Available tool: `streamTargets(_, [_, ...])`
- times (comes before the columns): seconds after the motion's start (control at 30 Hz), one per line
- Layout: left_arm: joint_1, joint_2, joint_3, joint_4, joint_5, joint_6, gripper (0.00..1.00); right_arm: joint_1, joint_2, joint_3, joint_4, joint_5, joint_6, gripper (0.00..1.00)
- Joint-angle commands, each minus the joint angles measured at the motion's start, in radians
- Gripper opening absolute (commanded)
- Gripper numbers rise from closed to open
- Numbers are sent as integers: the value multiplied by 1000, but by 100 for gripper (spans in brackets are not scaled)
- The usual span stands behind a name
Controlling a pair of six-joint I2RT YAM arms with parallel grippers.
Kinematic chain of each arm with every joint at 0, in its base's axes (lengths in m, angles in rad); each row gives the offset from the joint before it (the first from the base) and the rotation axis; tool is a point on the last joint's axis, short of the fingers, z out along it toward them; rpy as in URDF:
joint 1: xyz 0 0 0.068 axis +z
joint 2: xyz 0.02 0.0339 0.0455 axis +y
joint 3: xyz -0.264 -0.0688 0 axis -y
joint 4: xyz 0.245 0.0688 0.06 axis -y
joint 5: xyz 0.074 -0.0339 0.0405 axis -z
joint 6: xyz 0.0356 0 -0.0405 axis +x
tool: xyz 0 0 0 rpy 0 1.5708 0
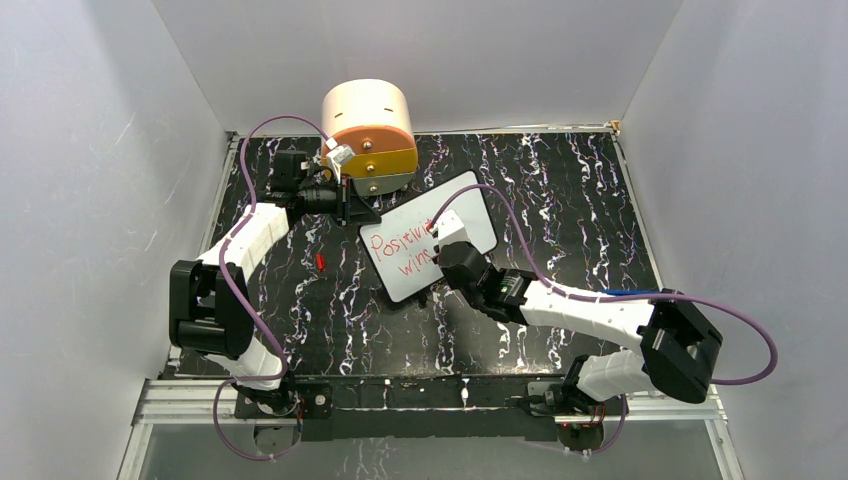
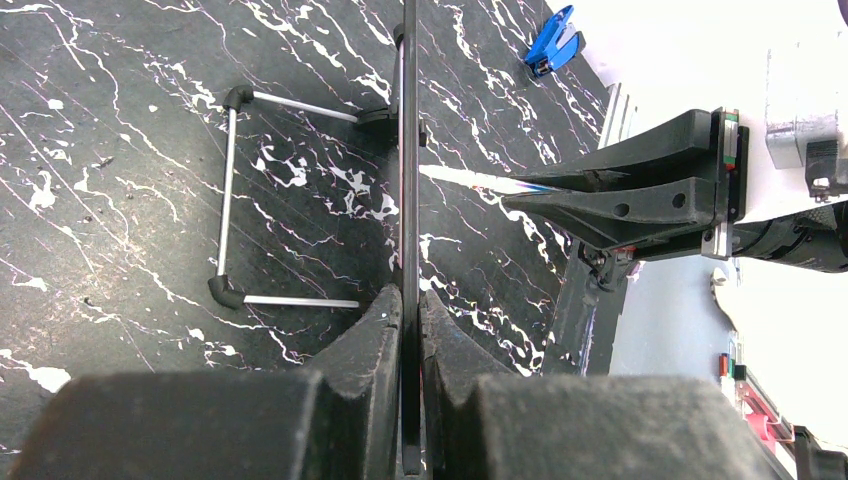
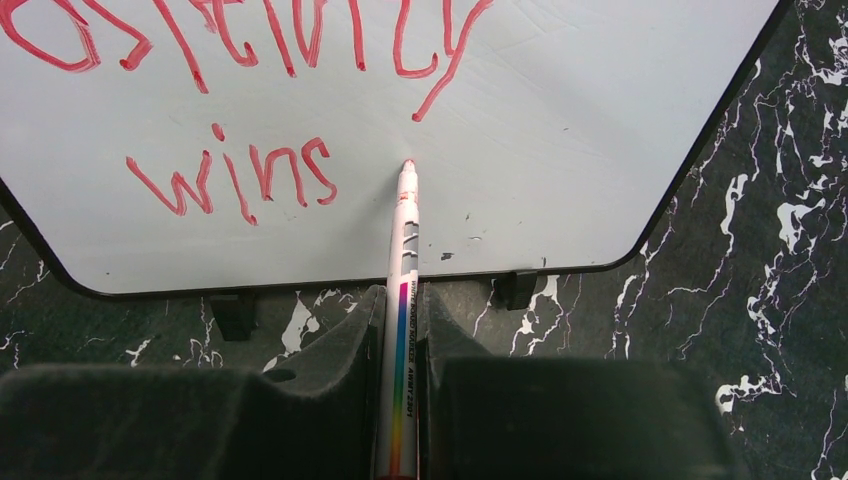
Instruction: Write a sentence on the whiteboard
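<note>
At the middle of the black marbled table (image 1: 560, 200), the whiteboard (image 1: 475, 232) stood propped up, just in front of the round drawer unit (image 1: 368, 135); from above I saw it turned at a slant to the table's edges. My left gripper (image 2: 410, 305) was closed on the whiteboard's edge; in the left wrist view the board ran edge-on as a thin dark line straight between the two fingers, pinched with no gap on either side. On the board's back side in that view a wire stand (image 2: 235, 195) of thin metal rods with black corner pieces rested on the table, its rods running up to the board; a blue clip (image 2: 552, 40) lay well apart near the table's edge. My right gripper (image 3: 402, 300) was clamped on a white marker (image 3: 405, 230) with a rainbow stripe down its barrel; the fingers pressed it from both sides and it pointed straight at the board. The sentence (image 3: 230, 175) was in red, in two slanted lines; the upper read "Positivity", though the right wrist view cut off its first letter, and the lower read "wins". The marker's red tip rested on bare white just right of "wins", below the tail of the "y"; the left wrist view showed it meeting the board's face. A small red thing (image 1: 320, 262) lay on the table left of the board, too small for me to name.
</note>
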Motion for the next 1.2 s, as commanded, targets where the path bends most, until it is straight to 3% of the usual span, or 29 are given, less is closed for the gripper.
streamTargets(0.0, [-8, 44, -12, -71, -85, 37, 0, -7, 4, 13, 86, -3, -13, 0])
streamTargets(1.17, [-8, 47, -9, -72, -89, 35, 0, -7, -18, -6, 36, -97, -10, 0])
